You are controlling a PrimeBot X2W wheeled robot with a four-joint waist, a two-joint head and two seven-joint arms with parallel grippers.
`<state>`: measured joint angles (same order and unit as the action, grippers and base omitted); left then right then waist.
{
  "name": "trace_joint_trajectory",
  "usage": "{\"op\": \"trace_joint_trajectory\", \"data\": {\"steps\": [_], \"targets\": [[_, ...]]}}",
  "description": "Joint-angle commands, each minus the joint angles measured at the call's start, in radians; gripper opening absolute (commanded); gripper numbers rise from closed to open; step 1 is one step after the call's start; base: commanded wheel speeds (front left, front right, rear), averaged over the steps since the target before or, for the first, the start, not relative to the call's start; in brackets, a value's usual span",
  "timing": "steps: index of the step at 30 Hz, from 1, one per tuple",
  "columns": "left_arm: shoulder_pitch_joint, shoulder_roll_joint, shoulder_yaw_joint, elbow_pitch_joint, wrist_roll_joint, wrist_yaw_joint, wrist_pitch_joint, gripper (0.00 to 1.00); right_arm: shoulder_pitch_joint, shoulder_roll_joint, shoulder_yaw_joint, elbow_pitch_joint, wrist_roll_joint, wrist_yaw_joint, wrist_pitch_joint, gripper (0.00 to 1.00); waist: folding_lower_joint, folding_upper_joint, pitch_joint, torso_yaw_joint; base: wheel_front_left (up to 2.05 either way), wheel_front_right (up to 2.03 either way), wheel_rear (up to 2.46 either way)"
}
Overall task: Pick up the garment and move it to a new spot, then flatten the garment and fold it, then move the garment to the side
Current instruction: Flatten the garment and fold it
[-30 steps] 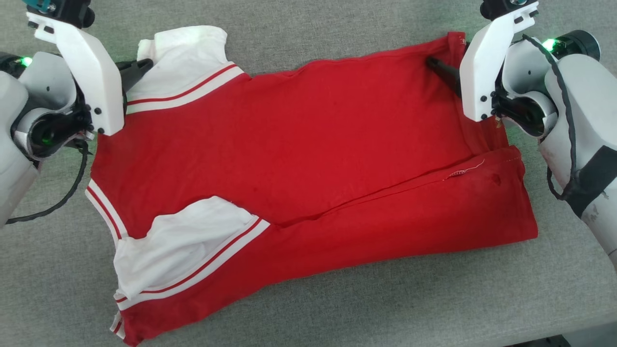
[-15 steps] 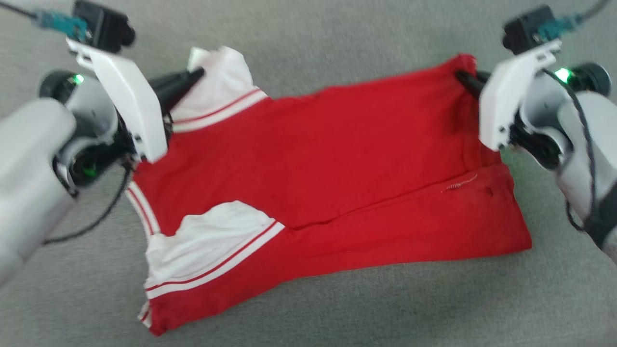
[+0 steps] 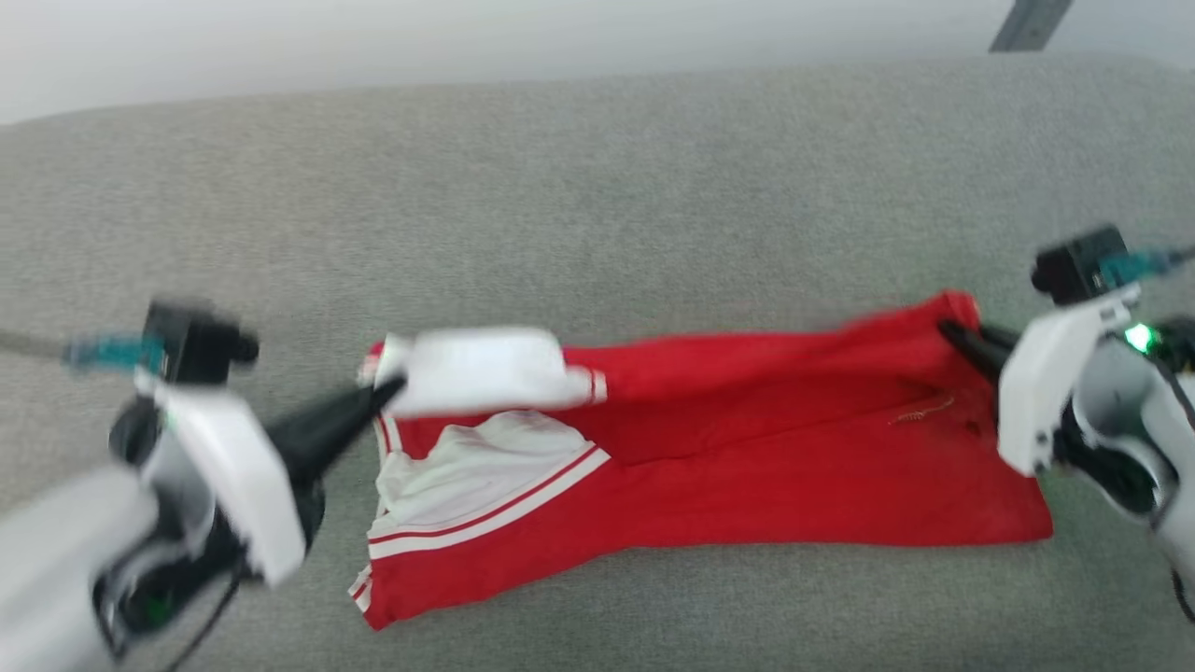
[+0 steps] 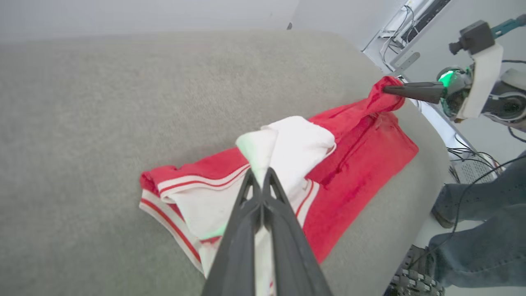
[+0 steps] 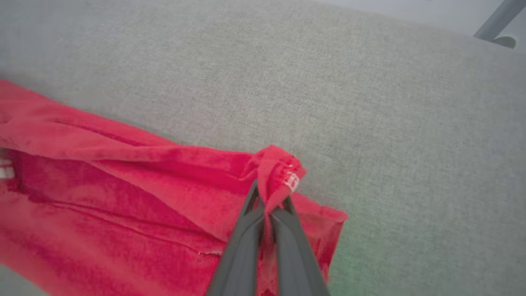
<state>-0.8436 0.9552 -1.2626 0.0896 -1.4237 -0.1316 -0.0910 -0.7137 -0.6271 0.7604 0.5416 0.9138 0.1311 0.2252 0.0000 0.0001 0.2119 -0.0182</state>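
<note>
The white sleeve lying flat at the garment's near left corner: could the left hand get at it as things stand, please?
Probably not yet: the left hand is shut on the other, lifted sleeve of the garment. The flat sleeve lies close, uncovered.

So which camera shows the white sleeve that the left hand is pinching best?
The left wrist view: the white sleeve is sharp and close, bunched in the shut left hand. The head view shows it motion-blurred. The right wrist view faces the red hem corner.

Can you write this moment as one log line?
left gripper: shut on garment, white sleeve | right gripper: shut on red corner | held edge raised off grey surface
</note>
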Motion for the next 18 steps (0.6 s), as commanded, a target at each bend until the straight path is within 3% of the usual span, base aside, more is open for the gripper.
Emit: {"op": "trace_joint_trajectory", "data": {"steps": [1,7,18], "targets": [[0.074,0.023,-0.006,-0.023,0.002,0.002,-0.046,0.00,0.064,-0.025,-0.026,-0.035,-0.006,-0.001,-0.009,0.00,0.0000,-0.0001,-0.013,0.016,0.00,0.00,0.00],[0.207,0.018,-0.011,-0.029,0.004,0.005,-0.114,0.00,0.185,-0.053,-0.113,-0.083,-0.013,-0.001,-0.010,0.00,0.0000,-0.0001,-0.009,0.029,0.00,0.00,0.00],[0.282,-0.129,-0.014,0.150,0.035,0.003,-0.133,0.00,0.296,0.027,-0.261,-0.031,-0.126,-0.001,0.000,0.00,0.0000,-0.0001,0.013,0.039,0.00,0.00,0.00]]}}
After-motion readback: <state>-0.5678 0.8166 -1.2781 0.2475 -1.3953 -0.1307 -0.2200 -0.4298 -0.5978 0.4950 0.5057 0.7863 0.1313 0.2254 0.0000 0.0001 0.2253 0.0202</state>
